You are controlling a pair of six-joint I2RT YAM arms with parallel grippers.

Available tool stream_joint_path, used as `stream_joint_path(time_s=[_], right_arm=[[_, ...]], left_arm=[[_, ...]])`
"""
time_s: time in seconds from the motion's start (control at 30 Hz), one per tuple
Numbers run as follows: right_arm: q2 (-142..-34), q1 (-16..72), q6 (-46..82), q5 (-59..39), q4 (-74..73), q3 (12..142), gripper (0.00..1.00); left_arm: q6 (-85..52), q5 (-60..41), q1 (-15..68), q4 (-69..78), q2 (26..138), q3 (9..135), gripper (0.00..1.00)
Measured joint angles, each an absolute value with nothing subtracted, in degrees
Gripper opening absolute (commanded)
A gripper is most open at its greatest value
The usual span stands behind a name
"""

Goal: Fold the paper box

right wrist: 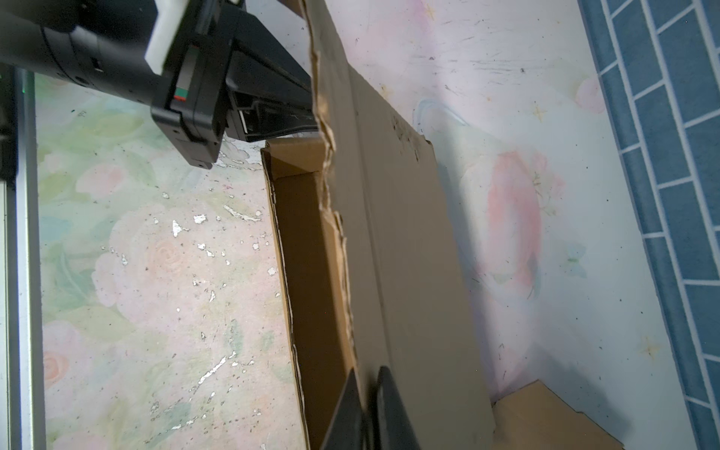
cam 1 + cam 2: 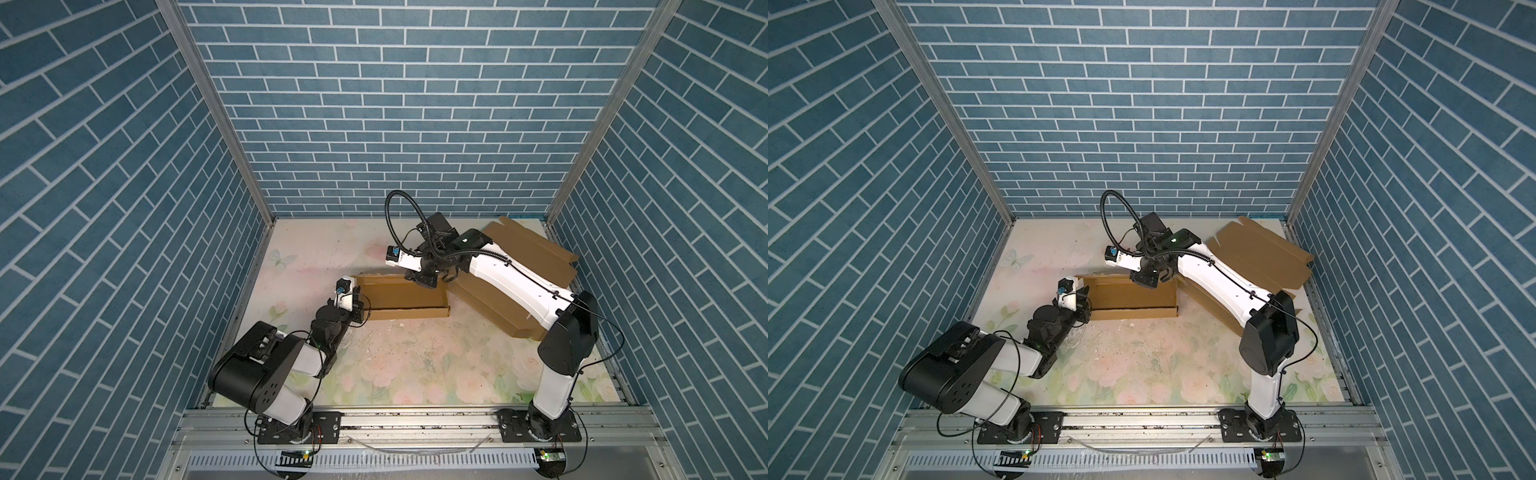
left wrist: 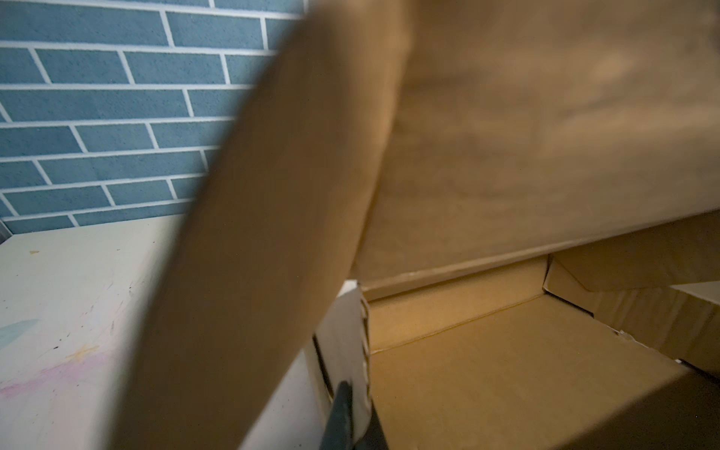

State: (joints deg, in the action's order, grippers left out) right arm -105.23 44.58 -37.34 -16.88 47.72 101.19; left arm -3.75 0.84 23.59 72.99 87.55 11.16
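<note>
The paper box [image 2: 399, 297] [image 2: 1133, 297] is a brown cardboard tray lying half-folded in the middle of the table, with a low front wall and a taller far panel. My left gripper [image 2: 360, 309] [image 2: 1086, 309] sits at the box's left end. In the left wrist view the left gripper [image 3: 356, 420] is shut on the end wall's edge, and a raised flap [image 3: 272, 195] fills much of that view. My right gripper [image 2: 424, 279] [image 2: 1145, 280] reaches over the far right corner. In the right wrist view the right gripper [image 1: 368, 405] is shut on the far panel [image 1: 397, 233].
A pile of flat brown cardboard sheets [image 2: 528, 253] [image 2: 1262, 249] lies at the back right, partly under my right arm. Blue brick walls close in three sides. A metal rail [image 2: 415, 419] runs along the front edge. The floral tabletop [image 2: 415, 361] is scuffed.
</note>
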Motion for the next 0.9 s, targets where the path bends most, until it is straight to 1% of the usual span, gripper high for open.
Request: stream_joint_path(time_s=[0.13,0.2,0.33,0.4,0.53,0.7,0.83,0.9], right_arm=[[-105.21,43.81,-37.30,-19.68,46.74,99.20,0.05],[-105.21,43.42,-37.30,-21.19,45.80,98.02,0.04],[-105.21,43.07,-37.01,-22.31,43.40,94.67,0.02],[-105.21,42.87,-36.82,-22.83,42.19,92.84,0.01],[-105.21,42.46,-36.27,-23.92,39.57,90.21,0.01],[-105.21,42.17,-36.25,-24.23,37.34,88.42,0.01],[-105.21,42.09,-36.25,-24.25,35.68,86.87,0.01],[-105.21,42.09,-36.25,-24.23,34.65,85.82,0.01]], left_arm=[[-3.77,1.23,23.59,70.22,85.76,10.81,0.07],[-3.81,1.41,23.62,67.92,84.51,10.52,0.15],[-4.45,1.45,23.94,62.98,79.90,9.74,0.25],[-4.93,1.52,24.05,59.33,75.35,9.67,0.30],[-6.20,2.17,24.08,50.89,64.58,9.69,0.31],[-7.55,4.03,24.21,36.45,48.51,10.63,0.31],[-8.40,6.09,24.25,24.58,38.61,13.21,0.35],[-8.60,7.40,24.25,19.09,34.28,14.68,0.39]])
